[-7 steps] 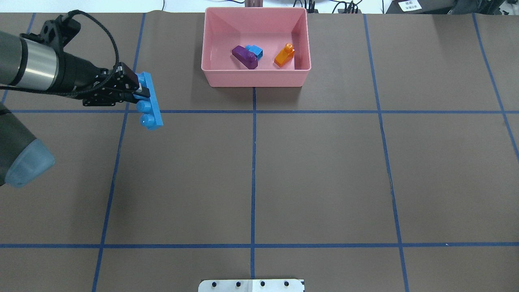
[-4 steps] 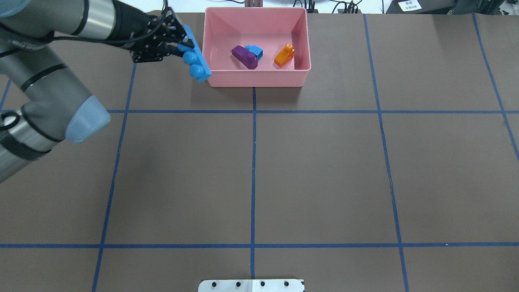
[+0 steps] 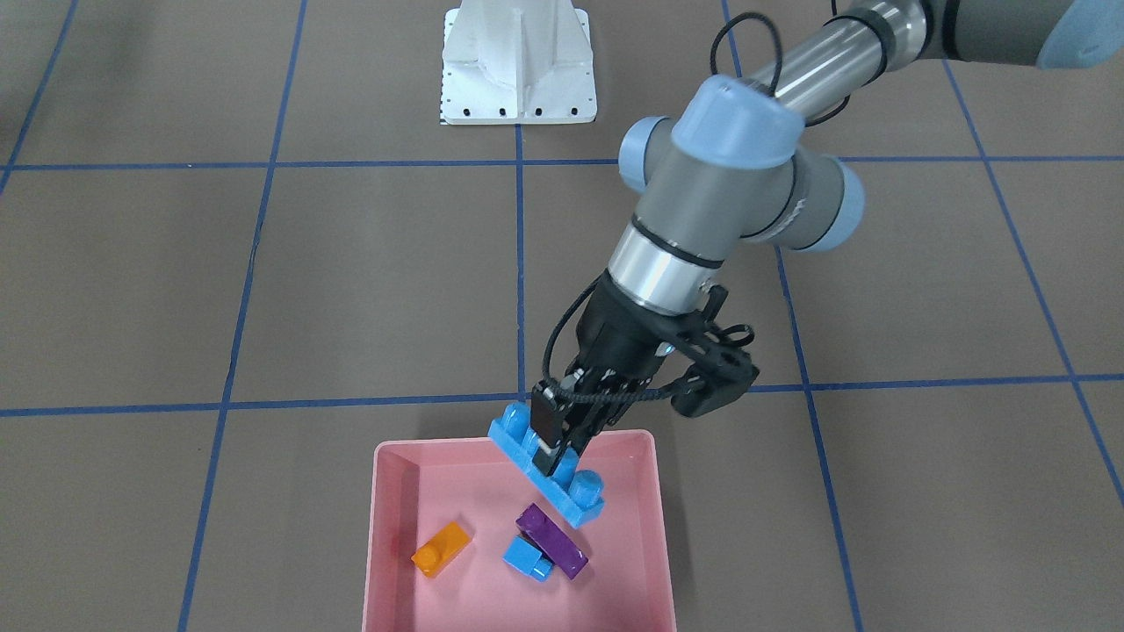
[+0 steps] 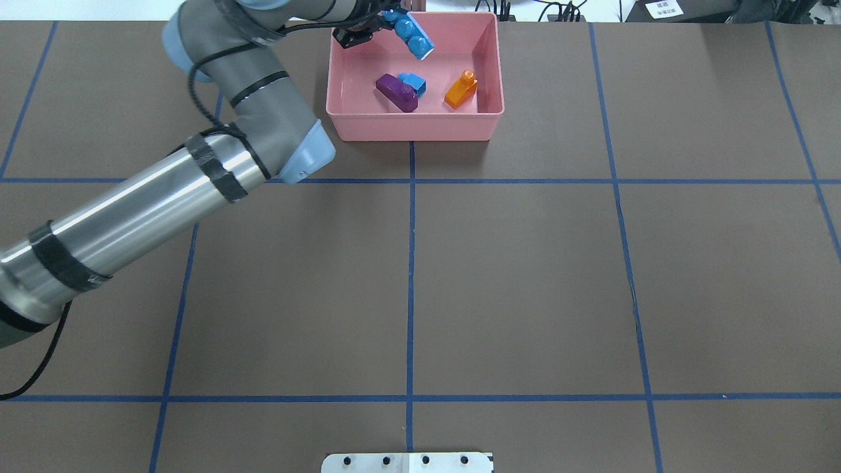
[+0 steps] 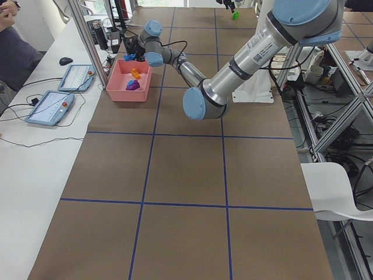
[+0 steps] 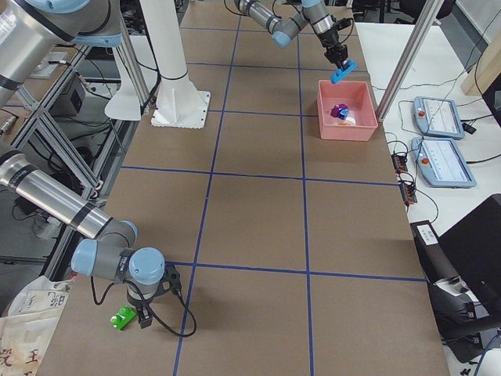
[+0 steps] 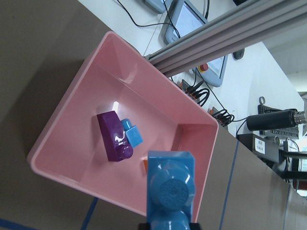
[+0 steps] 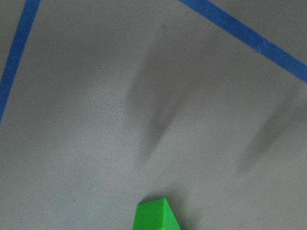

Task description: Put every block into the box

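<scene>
My left gripper (image 3: pixel 557 449) is shut on the long blue block (image 3: pixel 549 476), holding it tilted in the air above the robot-side half of the pink box (image 4: pixel 414 125). The same block (image 7: pixel 170 191) fills the bottom of the left wrist view. Inside the box lie the purple block (image 4: pixel 396 92), the small blue block (image 4: pixel 414 82) touching it, and the orange block (image 4: pixel 461 89). The green block (image 8: pixel 154 216) rests on the table at the far right end, beside my right gripper (image 6: pixel 142 315). I cannot tell whether that gripper is open or shut.
The white robot base (image 3: pixel 516 61) stands at the table's near edge. Two teach pendants (image 6: pixel 442 160) and cables lie on the white bench beyond the box, behind an aluminium post (image 6: pixel 407 59). A seated person (image 5: pixel 11 46) is at that bench.
My left arm has swung from the table's left side to above the box, carrying the long blue block with it. The blocks in the box have not moved.
</scene>
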{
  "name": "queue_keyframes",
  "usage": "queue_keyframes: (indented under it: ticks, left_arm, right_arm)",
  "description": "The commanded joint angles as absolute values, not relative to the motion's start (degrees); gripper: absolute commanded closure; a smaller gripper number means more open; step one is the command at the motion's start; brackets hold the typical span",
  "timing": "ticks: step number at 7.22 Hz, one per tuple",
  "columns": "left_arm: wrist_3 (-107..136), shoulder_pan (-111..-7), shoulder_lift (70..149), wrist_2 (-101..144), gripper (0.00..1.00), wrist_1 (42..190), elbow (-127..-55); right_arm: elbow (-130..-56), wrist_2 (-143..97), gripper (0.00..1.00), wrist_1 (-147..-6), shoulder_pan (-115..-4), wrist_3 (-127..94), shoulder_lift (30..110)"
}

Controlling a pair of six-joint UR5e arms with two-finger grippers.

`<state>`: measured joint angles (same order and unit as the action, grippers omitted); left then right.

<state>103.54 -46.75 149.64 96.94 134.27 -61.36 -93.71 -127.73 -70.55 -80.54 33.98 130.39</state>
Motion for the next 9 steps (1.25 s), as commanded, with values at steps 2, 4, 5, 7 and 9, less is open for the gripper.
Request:
queue_keyframes:
  ticks: [2, 4, 5, 7, 9]
  left_arm:
    - [105.12, -43.78, 153.9, 90.35, 1.0, 140.54, -48.09]
    - [105.29, -41.84, 153.98, 90.35, 0.99, 140.54, -48.43]
    - [105.29, -41.84, 153.98, 90.35, 0.74, 140.54, -48.69]
    - [104.68, -41.84, 153.81, 90.35, 0.0, 140.45, -48.78]
    - [104.68, -41.92, 153.9, 90.35, 0.0, 140.45, -49.3]
  right_arm:
    - [-92.99, -127.35, 0.0, -70.49, -80.51, 34.1, 130.25]
    - [-92.99, -123.95, 0.0, -70.14, -80.51, 33.84, 130.08]
    - [-92.55, -123.66, 0.0, -70.14, -80.51, 33.75, 129.82]
    - [-90.8, -126.8, 0.0, -69.7, -80.42, 33.92, 129.73]
    - [-88.78, -128.84, 0.0, -69.61, -80.33, 35.93, 129.73]
